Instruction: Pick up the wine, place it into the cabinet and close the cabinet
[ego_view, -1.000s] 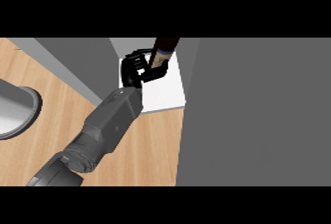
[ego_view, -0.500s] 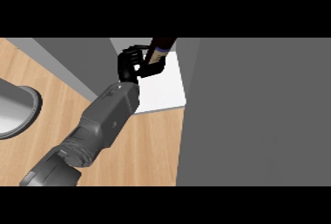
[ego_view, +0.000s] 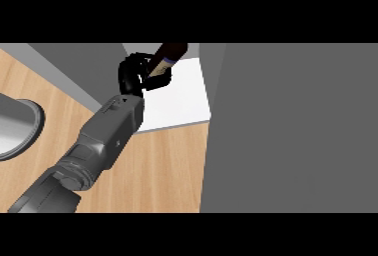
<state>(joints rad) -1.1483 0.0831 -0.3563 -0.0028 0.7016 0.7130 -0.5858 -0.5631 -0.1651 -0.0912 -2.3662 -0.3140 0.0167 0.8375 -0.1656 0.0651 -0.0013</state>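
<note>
Only part of the wine was seen — its top was cut off by the view's upper edge, and its lower body was hidden behind the curled fingers of the left hand. Left of the forearm, a metal container was cropped by the edge.

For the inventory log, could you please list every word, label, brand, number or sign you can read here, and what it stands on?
None can be read.
wine bottle, held in the hand: a pale band with a blue stripe, no legible text.
cabinet, counter and metal pot: no markings visible.
</note>
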